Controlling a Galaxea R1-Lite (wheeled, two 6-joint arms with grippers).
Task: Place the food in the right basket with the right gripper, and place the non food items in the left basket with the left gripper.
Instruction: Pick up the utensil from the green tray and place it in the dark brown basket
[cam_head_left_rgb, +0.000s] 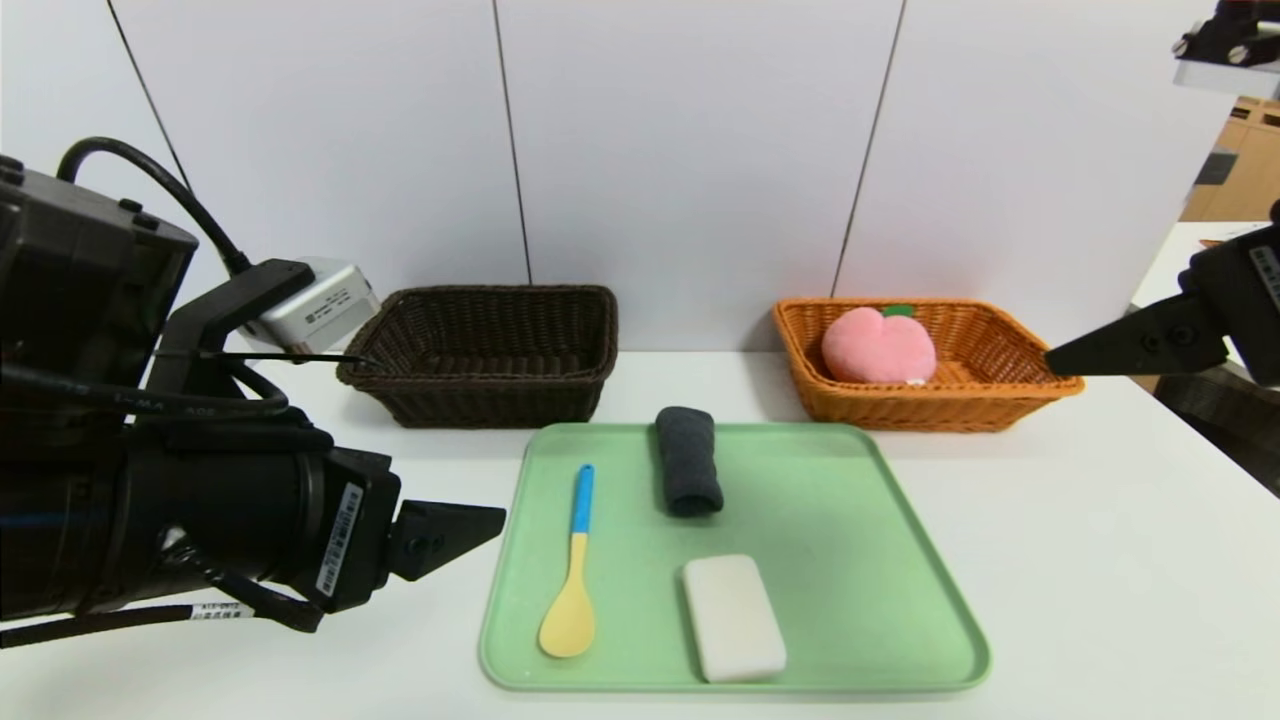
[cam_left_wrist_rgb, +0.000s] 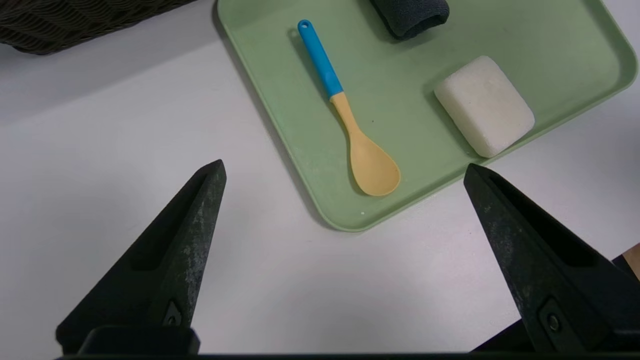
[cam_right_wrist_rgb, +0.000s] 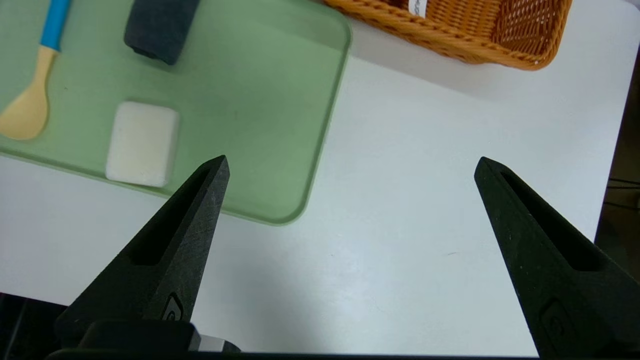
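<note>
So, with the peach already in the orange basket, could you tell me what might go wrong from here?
The spoon lies flat and thin on the tray, so the open left gripper might scrape the tray or miss it. The white bar sits near the tray's front rim, which could get in a finger's way. The rolled cloth might loosen when pinched or lifted.

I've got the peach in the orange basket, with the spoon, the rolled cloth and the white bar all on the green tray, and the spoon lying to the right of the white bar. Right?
Not quite: the head view shows the spoon to the left of the white bar. The rest stands.
</note>
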